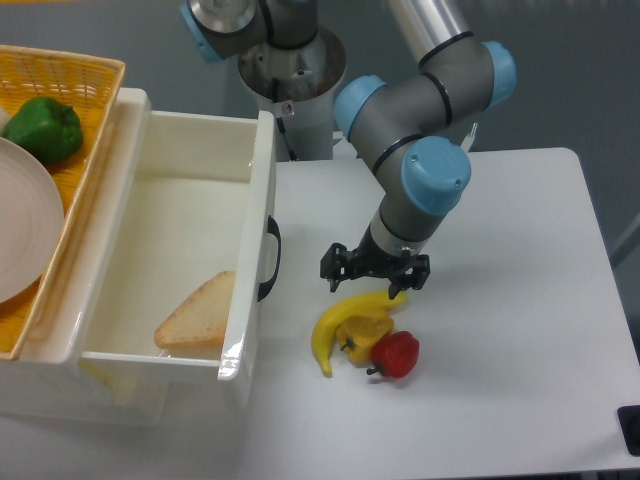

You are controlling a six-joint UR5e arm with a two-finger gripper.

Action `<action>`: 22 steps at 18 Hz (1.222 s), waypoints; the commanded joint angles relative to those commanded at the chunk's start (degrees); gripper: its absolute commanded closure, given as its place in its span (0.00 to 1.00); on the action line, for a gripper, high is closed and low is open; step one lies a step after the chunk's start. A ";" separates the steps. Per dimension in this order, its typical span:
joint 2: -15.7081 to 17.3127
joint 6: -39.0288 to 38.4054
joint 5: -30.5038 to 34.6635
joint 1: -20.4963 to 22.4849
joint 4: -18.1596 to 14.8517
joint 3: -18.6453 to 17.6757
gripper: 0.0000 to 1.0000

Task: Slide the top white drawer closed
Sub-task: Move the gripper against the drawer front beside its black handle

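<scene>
White and pulled fully out, the top white drawer [170,270] sits at 9 o'clock of the spread-fingered, empty gripper [375,272], which risks knocking the banana [340,320] at 6 o'clock.

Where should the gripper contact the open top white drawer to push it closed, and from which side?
Press on the top white drawer front panel near its black curved handle, coming from the table side. That flat, upright face looks toward the gripper.
</scene>
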 joint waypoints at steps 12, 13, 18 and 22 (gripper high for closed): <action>-0.53 0.00 0.00 -3.34 -0.17 -0.35 0.00; -0.53 0.00 0.00 -3.69 -0.18 -0.35 0.00; -0.35 0.00 -0.09 -4.05 -0.18 -0.44 0.00; 0.17 -0.96 -0.44 -4.75 -0.26 -0.35 0.00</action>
